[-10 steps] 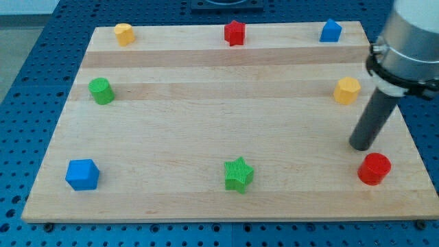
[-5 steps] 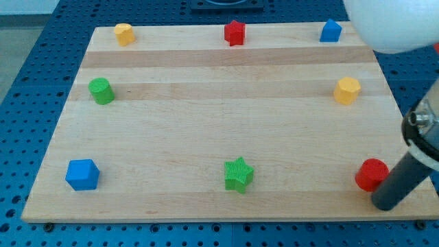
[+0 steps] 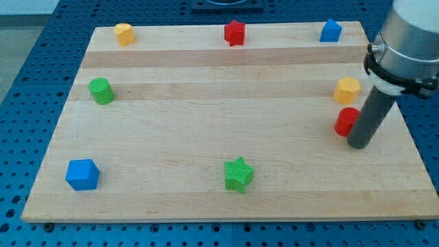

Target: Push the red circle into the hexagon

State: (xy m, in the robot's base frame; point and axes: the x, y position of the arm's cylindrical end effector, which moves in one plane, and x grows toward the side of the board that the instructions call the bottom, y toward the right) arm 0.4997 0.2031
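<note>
The red circle (image 3: pixel 346 121) stands near the board's right edge, just below the yellow hexagon (image 3: pixel 347 90), with a small gap between them. My tip (image 3: pixel 359 143) rests on the board right beside the red circle, at its lower right, touching or nearly touching it. The dark rod rises from the tip toward the view's upper right.
A yellow block (image 3: pixel 123 33), a red star (image 3: pixel 234 32) and a blue block (image 3: pixel 330 31) line the board's top edge. A green cylinder (image 3: pixel 101 90) is at the left, a blue cube (image 3: pixel 82 174) at the bottom left, a green star (image 3: pixel 238 173) at the bottom centre.
The red circle has moved up from the board's bottom right corner to just below the yellow hexagon. My tip went below the circle, then came up behind it.
</note>
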